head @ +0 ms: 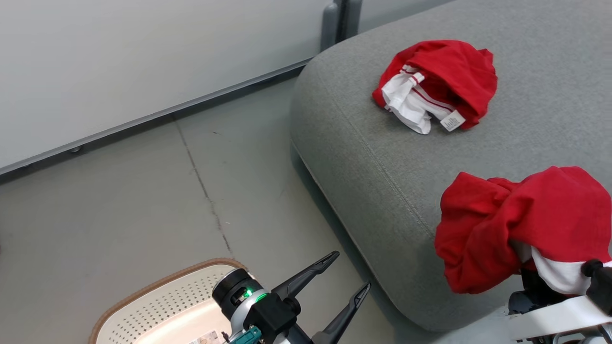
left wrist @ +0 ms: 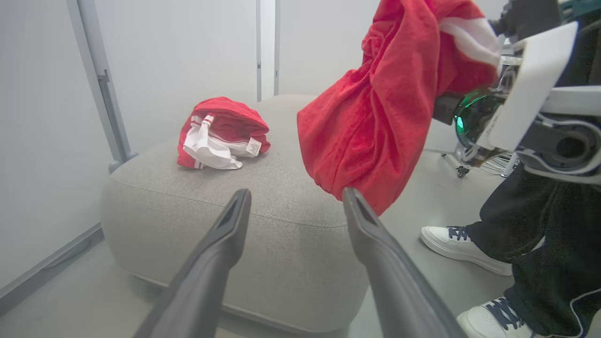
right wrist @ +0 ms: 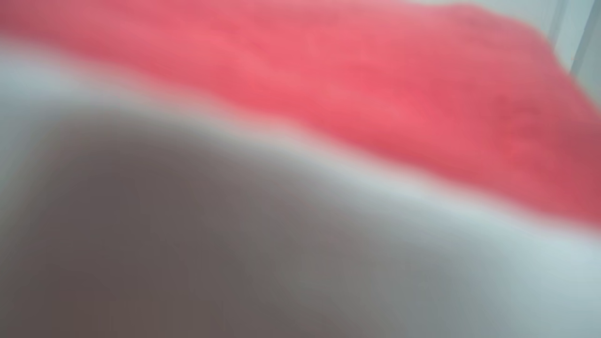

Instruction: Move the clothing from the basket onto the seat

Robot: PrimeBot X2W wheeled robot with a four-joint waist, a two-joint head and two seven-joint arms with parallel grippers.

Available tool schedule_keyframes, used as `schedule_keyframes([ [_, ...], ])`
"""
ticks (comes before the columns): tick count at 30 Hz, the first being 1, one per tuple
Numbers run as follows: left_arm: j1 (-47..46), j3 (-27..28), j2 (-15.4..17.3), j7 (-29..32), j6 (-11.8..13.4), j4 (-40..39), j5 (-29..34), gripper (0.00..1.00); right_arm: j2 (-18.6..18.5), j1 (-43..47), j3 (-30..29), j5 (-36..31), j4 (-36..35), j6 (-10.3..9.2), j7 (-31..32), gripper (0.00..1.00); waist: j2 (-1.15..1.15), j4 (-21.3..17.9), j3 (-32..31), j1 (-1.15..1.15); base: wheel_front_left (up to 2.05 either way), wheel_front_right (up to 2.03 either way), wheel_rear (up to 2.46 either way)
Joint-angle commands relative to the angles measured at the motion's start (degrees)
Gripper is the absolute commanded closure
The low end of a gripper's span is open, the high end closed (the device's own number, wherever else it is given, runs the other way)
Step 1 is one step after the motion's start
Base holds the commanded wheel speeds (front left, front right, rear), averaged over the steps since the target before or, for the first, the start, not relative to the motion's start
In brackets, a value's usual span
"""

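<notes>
Held garment [head: 516, 229]: red and bunched at the lower right of the head view, hanging over the seat's near edge.
Right gripper [head: 530, 281]: fingers buried in the cloth and drawn together, apparently pinching the held garment; its wrist view is a red-and-white blur.
Lying garment [head: 437, 86]: crumpled on the seat [head: 382, 191], upper right.
Basket [head: 162, 306]: on the floor, bottom left.
Left gripper [head: 350, 271]: fingers spread wide, empty, bottom centre.

Grey floor [head: 119, 215] runs up to the pale wall [head: 119, 57]. A person's white shoe [left wrist: 462, 249] and dark trousers [left wrist: 563, 211] stand well apart from that wall.
</notes>
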Motion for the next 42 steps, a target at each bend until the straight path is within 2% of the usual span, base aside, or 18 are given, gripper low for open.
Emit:
schedule_keyframes([
  [1,-0.9,0.1,0.5,0.0,-0.1,-0.1,0.4,0.00,0.1,0.1,-0.2,-0.1,-0.2,0.01,-0.2,1.00,0.00,-2.3,1.2,0.00,0.00,0.00,0.00],
  [5,-1.0,0.1,0.6,0.0,-0.1,0.0,0.5,0.00,0.6,0.1,0.0,-0.2,-0.4,0.01,-0.2,1.00,0.00,-4.3,1.7,0.00,0.00,0.00,0.00],
  [9,-1.7,-0.3,0.4,0.0,-0.1,0.0,0.2,0.00,1.1,0.4,-0.6,-0.4,-0.7,0.01,-0.2,1.00,0.00,-4.7,2.1,0.00,0.00,0.00,0.00],
  [18,-1.8,0.5,-0.4,0.0,-0.1,-0.3,-0.3,0.00,1.3,-0.1,-1.3,-0.5,-0.6,0.01,-0.2,1.00,0.00,-4.5,2.2,0.00,0.00,0.00,0.00],
  [23,-2.6,1.2,-0.3,0.0,-0.1,-0.6,0.2,0.00,0.6,-2.6,-3.9,-0.2,-1.9,0.01,-0.2,1.00,0.00,-3.1,3.6,0.00,0.00,0.00,0.00],
  [31,-4.3,1.1,1.3,0.0,-0.1,-1.0,0.8,0.00,-3.7,-11.6,-6.9,0.4,-2.0,0.01,-0.2,1.00,0.00,-1.9,7.6,0.00,0.00,0.00,0.00],
  [35,-6.5,-0.3,3.3,0.0,-0.1,-1.1,1.2,0.00,-6.0,-19.0,-11.3,3.5,-1.4,0.01,-0.2,1.00,0.00,-0.9,11.4,0.00,0.00,0.00,0.00],
  [42,-10.5,-3.0,6.3,0.0,-0.1,-1.6,0.9,0.00,-11.6,-31.3,-15.2,6.0,2.6,0.01,-0.2,1.00,0.00,1.3,18.1,0.00,0.00,0.00,0.00],
])
